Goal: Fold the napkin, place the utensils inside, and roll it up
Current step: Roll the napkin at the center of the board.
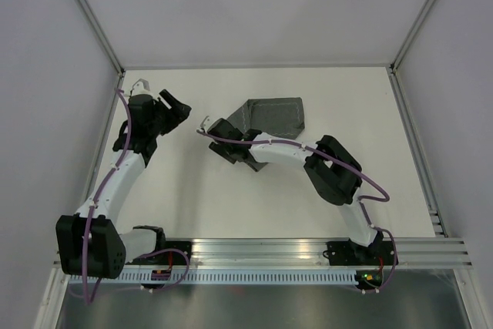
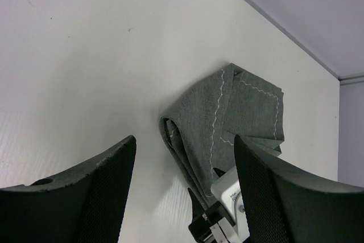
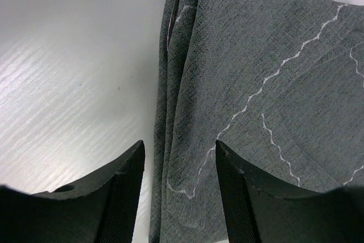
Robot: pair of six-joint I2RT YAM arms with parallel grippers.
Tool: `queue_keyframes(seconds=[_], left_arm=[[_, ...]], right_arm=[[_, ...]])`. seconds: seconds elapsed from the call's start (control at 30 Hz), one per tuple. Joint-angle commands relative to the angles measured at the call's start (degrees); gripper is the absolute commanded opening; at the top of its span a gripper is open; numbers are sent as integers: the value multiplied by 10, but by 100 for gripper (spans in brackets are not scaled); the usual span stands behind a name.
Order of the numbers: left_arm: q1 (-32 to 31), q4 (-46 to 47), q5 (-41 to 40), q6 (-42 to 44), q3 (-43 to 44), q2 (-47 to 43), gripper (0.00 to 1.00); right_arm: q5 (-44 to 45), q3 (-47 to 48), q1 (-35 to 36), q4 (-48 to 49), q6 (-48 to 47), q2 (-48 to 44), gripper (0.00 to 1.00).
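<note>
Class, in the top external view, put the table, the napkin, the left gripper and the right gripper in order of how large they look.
1. table
2. napkin, though it is partly covered
3. left gripper and right gripper: these look about alike, so they are not ranked against each other.

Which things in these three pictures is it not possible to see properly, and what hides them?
- The utensils: seen in no view; whether they lie inside the folded dark grey felt-like napkin cannot be told.
- Napkin's near-left corner: top view, covered by the right gripper.
- Napkin's full outline: right wrist view, cut off by the right edge.
- Napkin's lower edge: left wrist view, hidden by the left gripper.
</note>
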Motion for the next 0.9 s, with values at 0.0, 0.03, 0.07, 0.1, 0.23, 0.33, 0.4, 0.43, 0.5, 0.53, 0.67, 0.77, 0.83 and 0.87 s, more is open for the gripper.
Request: queue_keyframes(seconds=[0.0,0.03,0.07,0.1,0.23,0.33,0.4,0.43,0.5,0.53,0.67,0.77,0.83,0.87], left_arm=[[5,7,26,14,17,3,74],[5,7,27,14,17,3,74],[5,9,28,14,17,4,74],[5,9,30,14,17,4,74],[6,12,32,15,16,8,74],[8,13,34,17,15,10,74],[8,12,36,19,14,9,74],[9,12,36,20,14,9,74],[10,14,37,21,13,10,74],[11,14,37,20,13,10,74],[12,18,40,22,10,12,73],[12,19,42,22,9,12,73],[13,19,42,22,10,12,73],[13,19,42,23,10,12,73]], right_arm=[[38,6,4,11,0,14,59],[43,6,6,10,-3,15,59],[45,5,8,14,-3,21,59],[47,3,10,15,-4,22,59],[64,-2,19,24,-8,36,58],[73,-6,23,29,-9,43,58],[74,-11,22,31,-10,43,56],[75,-13,23,33,-11,43,55],[78,-19,22,40,-12,43,52],[80,-20,22,41,-13,43,50],[87,-29,22,48,-17,49,45],[91,-38,21,52,-19,49,43],[92,-43,21,52,-20,49,40],[92,-45,21,53,-20,49,38]])
